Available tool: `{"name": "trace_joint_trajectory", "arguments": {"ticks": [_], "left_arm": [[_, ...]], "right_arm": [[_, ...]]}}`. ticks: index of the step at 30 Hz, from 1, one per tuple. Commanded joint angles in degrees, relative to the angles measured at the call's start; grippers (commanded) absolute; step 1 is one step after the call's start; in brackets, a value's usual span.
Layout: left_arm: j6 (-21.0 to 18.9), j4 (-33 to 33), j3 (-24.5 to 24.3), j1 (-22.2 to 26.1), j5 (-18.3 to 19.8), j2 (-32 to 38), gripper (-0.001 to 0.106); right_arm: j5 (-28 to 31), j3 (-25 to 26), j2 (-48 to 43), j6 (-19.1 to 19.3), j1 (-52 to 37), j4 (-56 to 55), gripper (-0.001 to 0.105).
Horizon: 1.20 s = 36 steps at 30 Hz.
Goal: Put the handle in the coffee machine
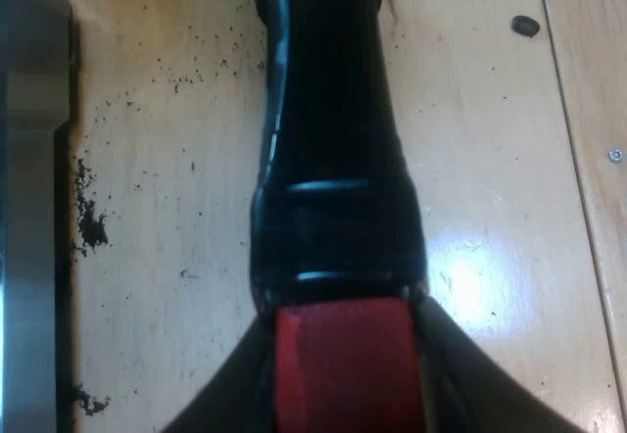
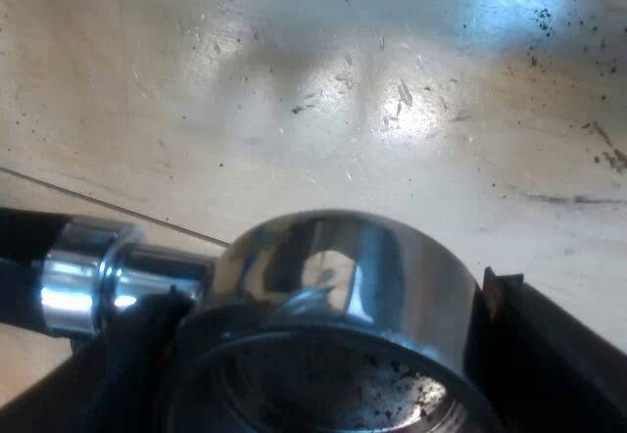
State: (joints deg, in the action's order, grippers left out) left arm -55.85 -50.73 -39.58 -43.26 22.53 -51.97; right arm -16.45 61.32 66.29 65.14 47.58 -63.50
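Fingers (image 1: 220, 399) of my left gripper (image 1: 343, 374) press on both sides of the red end (image 1: 338, 364) of the dark handle (image 1: 333, 139); their tips are cut off. Fingers (image 2: 554, 355) of my right gripper (image 2: 313, 355) hug the shiny round cup (image 2: 333, 266) of the same metal holder (image 2: 88, 281), with coffee crumbs inside. It is loose, over the wooden table (image 2: 294, 80); I cannot tell if it touches. More crumbs (image 1: 90, 222) lie by a grey metal edge (image 1: 29, 208) I cannot name.

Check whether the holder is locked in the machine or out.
Out: the holder hangs over the wooden table, clamped in the right claw.
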Motion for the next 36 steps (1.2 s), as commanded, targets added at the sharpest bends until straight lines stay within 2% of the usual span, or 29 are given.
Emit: {"name": "trace_joint_trajectory", "arguments": {"ticks": [1, 3, 8, 11, 14, 18, 22, 28, 32, 34, 36], "left_arm": [[1.35, -0.73, -0.19, -0.32, 3.02, 0.2, 0.001], [1.35, -0.73, -0.19, -0.32, 3.02, 0.2, 0.001], [1.35, -1.67, -0.19, -0.06, 2.67, 0.2, 0.0], [1.35, -2.68, -0.19, 1.44, 3.09, 0.2, 0.0], [1.35, -3.87, -0.19, 5.42, 4.14, 0.2, 0.0], [1.35, -7.3, -0.19, 13.24, 8.9, 0.2, 0.0], [2.22, -9.96, -0.19, 19.05, 9.52, 0.39, 0.0], [5.86, -14.41, -0.43, 27.19, 9.57, 0.38, 0.0], [7.9, -15.48, -0.43, 35.87, 9.75, 0.38, 0.0], [8.78, -15.63, -0.75, 39.05, 10.79, 0.38, 0.0], [9.94, -16.99, -1.7, 42.55, 13.8, 0.38, 0.0]], "right_arm": [[1.68, 0.71, -0.31, 1.46, -0.15, 0.39, 0.076], [1.68, 0.71, -0.31, 1.46, -0.15, 0.79, 0.08], [2.41, 2.13, -0.31, 2.03, -0.15, 1.57, 0.081], [3.64, 4.39, -0.67, 4.39, -0.15, 1.57, 0.081], [4.31, 7.18, -1.26, 7.09, -0.15, 1.57, 0.081], [9.59, 11.11, -2.57, 7.19, 0.0, 1.57, 0.081], [13.44, 12.75, -3.92, 7.8, 0.91, 1.57, 0.081], [27.52, 12.77, -5.21, 7.49, 10.67, 1.57, 0.081], [41.06, 12.27, -5.21, 5.22, 20.2, 3.6, 0.081], [45.44, 11.58, -5.21, 5.25, 23.85, 5.83, 0.081], [52.87, 9.78, -5.21, 5.25, 28.63, 9.66, 0.081]]}}
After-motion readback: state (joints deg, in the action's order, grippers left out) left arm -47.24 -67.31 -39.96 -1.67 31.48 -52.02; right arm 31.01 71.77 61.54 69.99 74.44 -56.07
